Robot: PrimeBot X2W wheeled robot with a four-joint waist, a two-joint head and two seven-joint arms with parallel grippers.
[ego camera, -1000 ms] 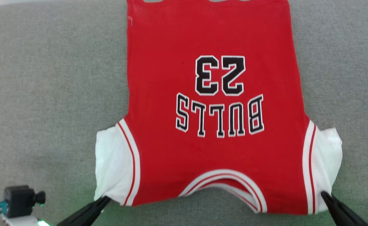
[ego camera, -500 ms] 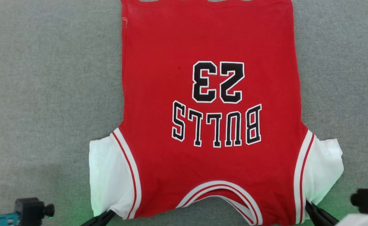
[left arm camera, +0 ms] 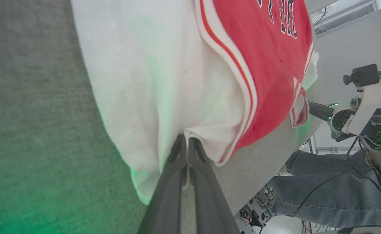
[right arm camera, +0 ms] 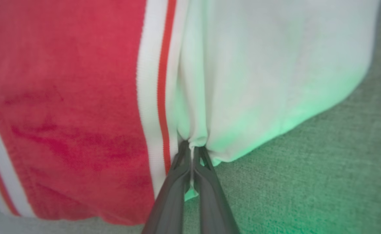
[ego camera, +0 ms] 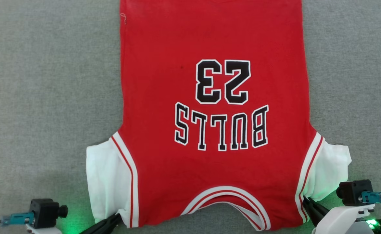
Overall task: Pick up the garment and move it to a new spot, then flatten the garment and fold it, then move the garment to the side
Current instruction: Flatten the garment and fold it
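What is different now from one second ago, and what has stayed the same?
The whole head view has shifted, so the camera moved. Against the garment, the left gripper and right gripper stand a little nearer each other. Unchanged: both stay shut on its sleeve edges, and it lies flat, print up, on the grey surface.

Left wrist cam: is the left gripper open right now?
No, the left gripper has its two fingers pressed together, pinching the white sleeve edge of the garment.
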